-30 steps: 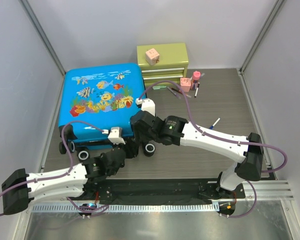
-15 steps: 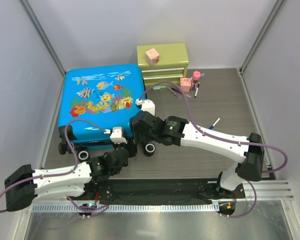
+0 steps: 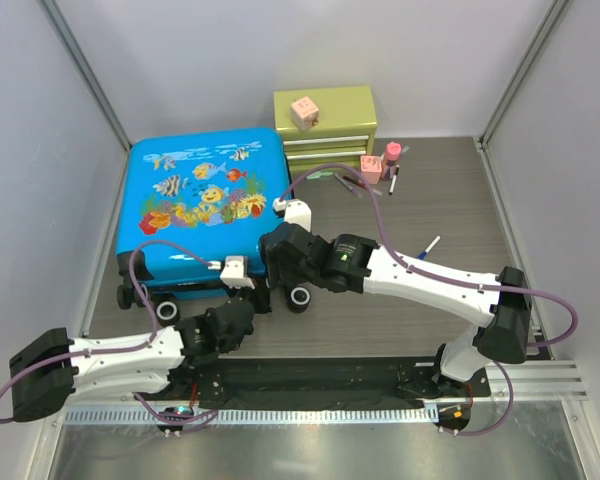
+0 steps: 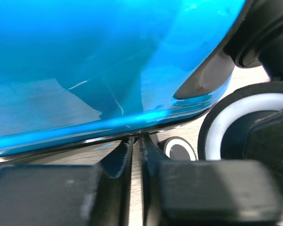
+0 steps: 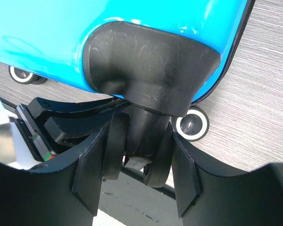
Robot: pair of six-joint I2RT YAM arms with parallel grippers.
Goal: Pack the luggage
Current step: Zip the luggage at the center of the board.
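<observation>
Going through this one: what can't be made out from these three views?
Suitcase contents: it is closed, so nothing inside shows.
Left hand: the top view hides it under its own arm; the left wrist view does not show whether the near-closed fingers pinch anything.
Right hand: under its wrist from above; only its wrist view shows it clamped on a caster.
Pink items beside the drawer chest: too small to identify.

The left arm [image 3: 120,362] and the right arm [image 3: 430,283] are built of white link shells joined by black joint housings. A mauve cable [image 3: 382,225] is looped loosely along each arm. A small white camera box [image 3: 233,268] is mounted at each wrist. A green mark [image 3: 346,255] is carried on the right arm's black housing. The left end effector [image 4: 136,140] and the right end effector [image 5: 137,155] are fitted with matt black, flat-sided fingers [image 5: 90,165], faintly scuffed.
</observation>
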